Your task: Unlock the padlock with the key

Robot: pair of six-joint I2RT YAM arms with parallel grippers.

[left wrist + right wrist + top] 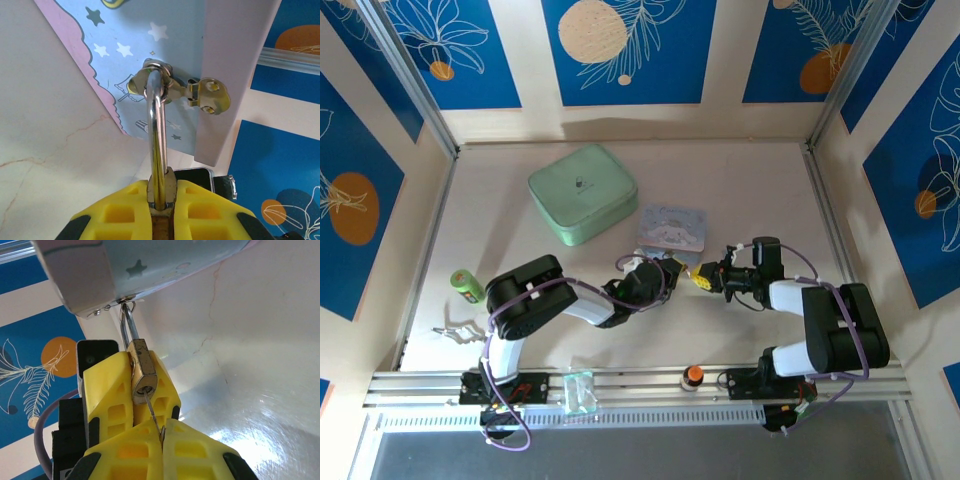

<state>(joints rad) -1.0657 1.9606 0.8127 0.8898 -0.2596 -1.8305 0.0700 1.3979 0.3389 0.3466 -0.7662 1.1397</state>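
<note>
The brass padlock (143, 372) hangs by its silvery shackle (156, 125) from the hasp (207, 95) of the pale blue cartoon tin (672, 226). My left gripper (161, 210) is shut on the padlock's body, yellow fingers (107, 390) on both sides. My right gripper (162, 440) is shut on the thin silvery key (154, 415), whose tip sits in the keyhole at the padlock's bottom. In the top view the left gripper (672, 267) and right gripper (706, 278) meet nose to nose just in front of the tin.
A mint green square tin (582, 192) lies behind and left of the blue one. A green cylinder (468, 285) and a small metal piece (455, 330) rest at the left edge. An orange-topped knob (693, 376) and a clear block (578, 390) sit on the front rail.
</note>
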